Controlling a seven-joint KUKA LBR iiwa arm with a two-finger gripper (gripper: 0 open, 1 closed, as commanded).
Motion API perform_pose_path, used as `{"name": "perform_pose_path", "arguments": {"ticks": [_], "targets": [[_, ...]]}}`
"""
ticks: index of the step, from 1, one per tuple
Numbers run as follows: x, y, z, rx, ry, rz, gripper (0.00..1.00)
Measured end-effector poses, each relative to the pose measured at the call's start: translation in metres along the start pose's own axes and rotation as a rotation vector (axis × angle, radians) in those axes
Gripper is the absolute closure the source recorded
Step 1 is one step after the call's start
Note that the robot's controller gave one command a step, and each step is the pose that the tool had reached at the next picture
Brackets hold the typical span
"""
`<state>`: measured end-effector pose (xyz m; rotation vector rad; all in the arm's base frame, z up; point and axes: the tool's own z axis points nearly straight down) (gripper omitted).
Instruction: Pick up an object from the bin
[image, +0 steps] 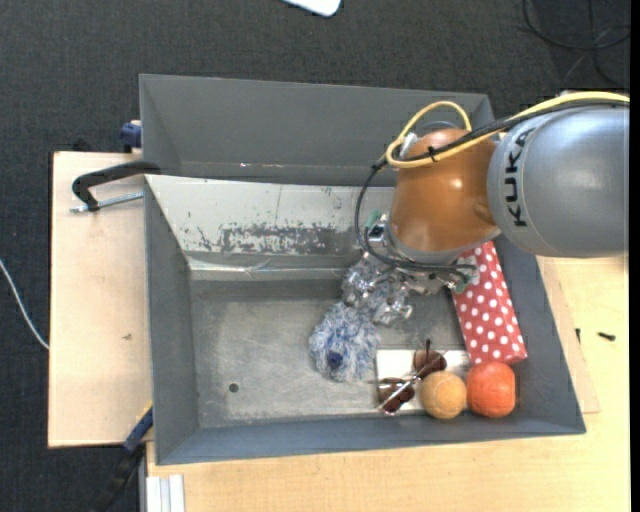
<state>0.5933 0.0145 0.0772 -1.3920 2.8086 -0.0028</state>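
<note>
arm: the grey arm (572, 180) reaches in from the right, and its orange cover (440, 200) hangs over the back right part of the bin (250, 400).
claw: the claw (385, 292) is low inside the bin, near the middle and towards the back wall.
claw state: cannot tell whether it is released or clenched, because the metal parts blur together under the cover. nothing can be seen in its grasp.
nearest thing: a blue-and-white fluffy bundle (340, 348) lies on the bin floor just in front of the claw, touching it or nearly so; which of the two cannot be made out.
other things: a red box with white dots (492, 312) leans along the right wall, just beside the claw. a pair of dark sunglasses (403, 388) rests on a white card (398, 360) at the front. a tan ball (443, 396) and an orange ball (492, 390) sit side by side in the front right corner.
done: as a judgement, the approach is made, since the claw is down among the things.
left: everything lies on the floor of the bin, so by the look of it the grasp is not yet confirmed and the lift is not yet done.
likely target: the fluffy bundle, judged only by how close it lies.
</note>
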Motion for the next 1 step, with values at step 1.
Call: {"name": "perform_pose_path", "arguments": {"ticks": [1], "targets": [[0.001,0.0023,-0.0103,-0.008,0.005,0.0,1.0]]}}
